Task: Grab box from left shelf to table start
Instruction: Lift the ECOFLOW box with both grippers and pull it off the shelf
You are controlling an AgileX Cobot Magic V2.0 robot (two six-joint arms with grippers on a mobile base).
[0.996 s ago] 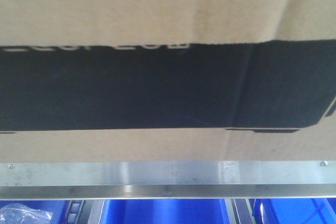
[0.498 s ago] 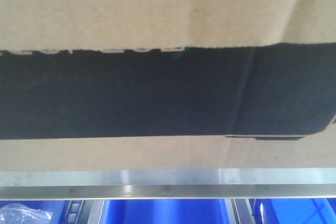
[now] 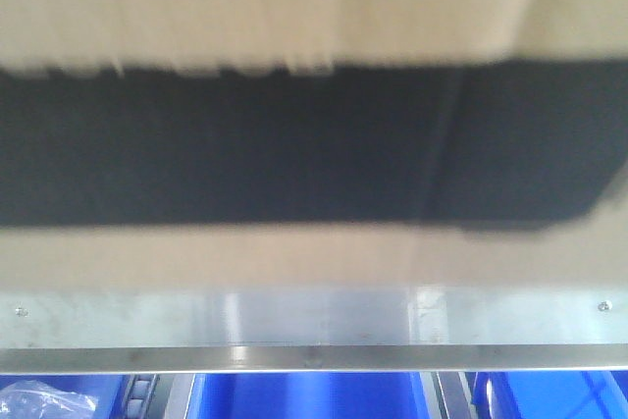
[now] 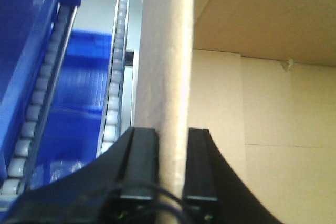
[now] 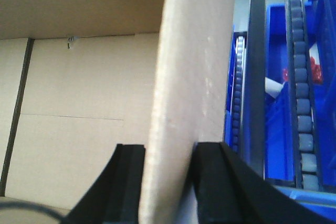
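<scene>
**Blue bins and their contents along the roller tracks**

In the front view, a track of small grey plastic rollers [image 3: 145, 392] has a crumpled clear plastic bag [image 3: 44, 401] to its left and a bright blue plastic bin [image 3: 304, 397] to its right. In the right wrist view, a blue bin [image 5: 275, 35] left of the roller track [image 5: 303, 103] holds a white object [image 5: 273, 85], and small red pieces [image 5: 314, 66] lie just right of the track. In the left wrist view, a blurred blue bin [image 4: 73, 93] sits left of the rollers [image 4: 118, 51].

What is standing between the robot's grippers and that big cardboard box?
Nothing visible. The left gripper and the right gripper each clamp a side wall of the box, one finger inside and one outside. The table is out of view.
</scene>
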